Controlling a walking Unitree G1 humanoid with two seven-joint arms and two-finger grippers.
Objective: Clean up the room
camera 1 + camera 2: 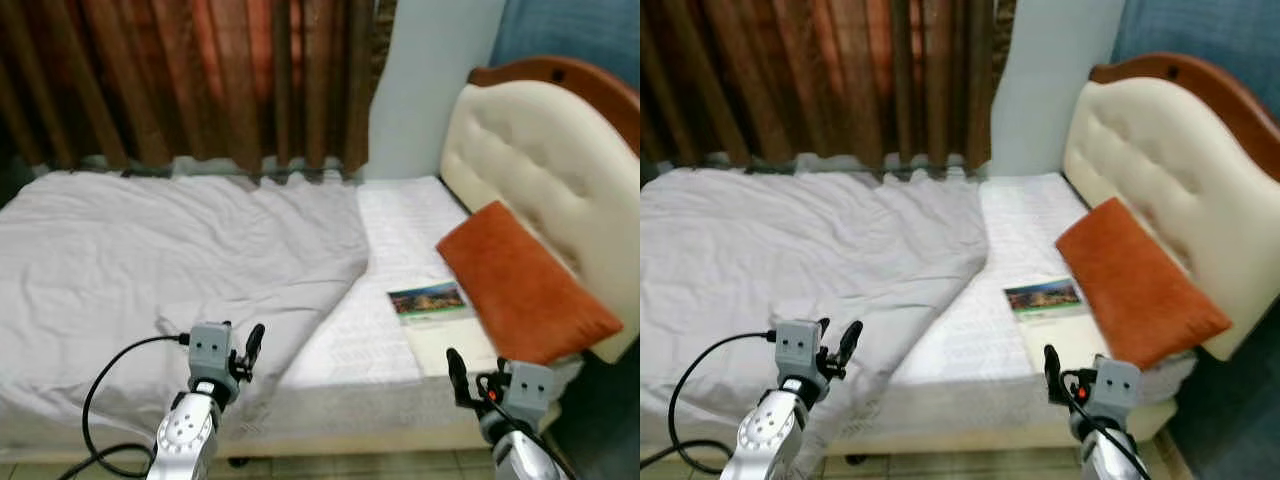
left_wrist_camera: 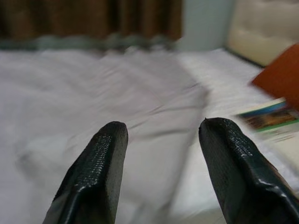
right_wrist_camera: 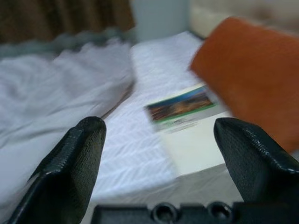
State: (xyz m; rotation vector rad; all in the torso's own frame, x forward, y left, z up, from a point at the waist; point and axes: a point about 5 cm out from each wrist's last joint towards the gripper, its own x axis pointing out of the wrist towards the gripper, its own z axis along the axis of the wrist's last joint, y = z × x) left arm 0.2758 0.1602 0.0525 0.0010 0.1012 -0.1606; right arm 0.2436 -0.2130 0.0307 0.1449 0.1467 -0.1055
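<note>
Nearest the lens, left gripper [image 1: 247, 352] hangs over the bed's near edge w/ its two black fingers [image 2: 96, 177] spread wide apart, pinching nothing, a black cable [image 1: 100, 400] looping from its wrist. Beyond it a rumpled grey sheet [image 1: 150, 260] covers the left and middle of the bed [image 1: 330, 425], its right-hand border folded back in a diagonal so the white quilted mattress [image 1: 400, 215] lies bare along the right side up to the far edge. On that bare strip, near the bed's right edge, a booklet w/ a landscape photo cover [image 1: 428, 300] lies flat, just beside the lower corner of an orange pillow [image 1: 525, 285], which leans tilted vs. the cream tufted headboard [image 1: 545, 160]. Right gripper [image 3: 159, 135] hovers at the bed's near right corner, fingers likewise splayed and holding nothing, booklet and pillow ahead of them. Brown curtains [image 1: 190, 75] hang behind the bed's far edge.
</note>
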